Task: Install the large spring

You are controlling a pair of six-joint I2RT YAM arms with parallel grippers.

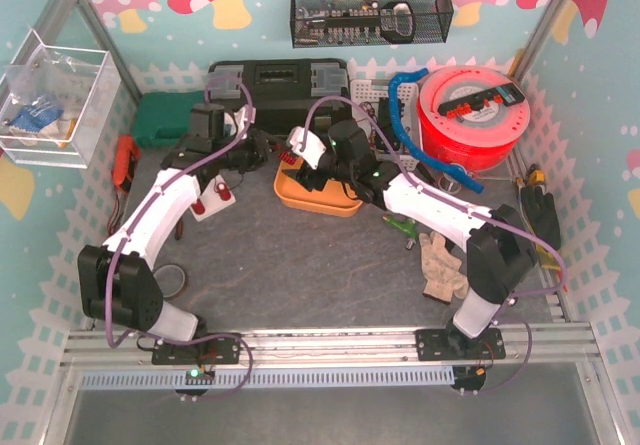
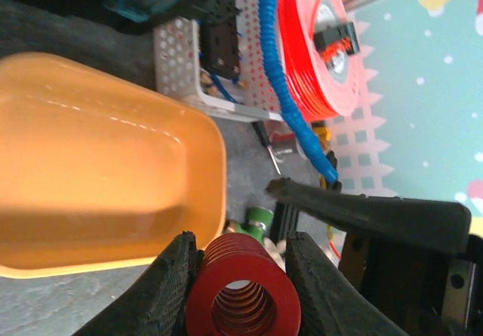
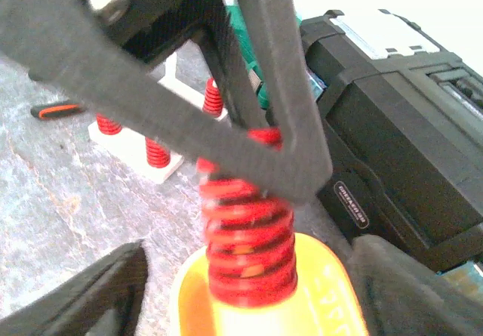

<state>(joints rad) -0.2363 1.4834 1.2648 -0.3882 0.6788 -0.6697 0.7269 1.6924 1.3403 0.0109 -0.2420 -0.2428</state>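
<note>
The large spring [image 2: 243, 291] is a fat red coil, and my left gripper [image 2: 241, 239] is shut on it, one dark finger pressed against each side. In the right wrist view the same spring [image 3: 249, 238] hangs upright over the rim of the orange tray [image 3: 332, 306]. My right gripper [image 3: 249, 253] stands open around its lower end, and both fingers are clear of the coil. In the top view the two grippers meet over the tray's [image 1: 315, 200] left end. The white base plate [image 1: 212, 202] holding small red springs lies left of the tray.
A black toolbox [image 1: 285, 80] and a green case [image 1: 165, 117] stand at the back. A red filament spool [image 1: 472, 115] with a blue hose sits at the back right. Work gloves [image 1: 440, 260] lie right of centre. An orange-handled tool [image 1: 124, 160] lies far left.
</note>
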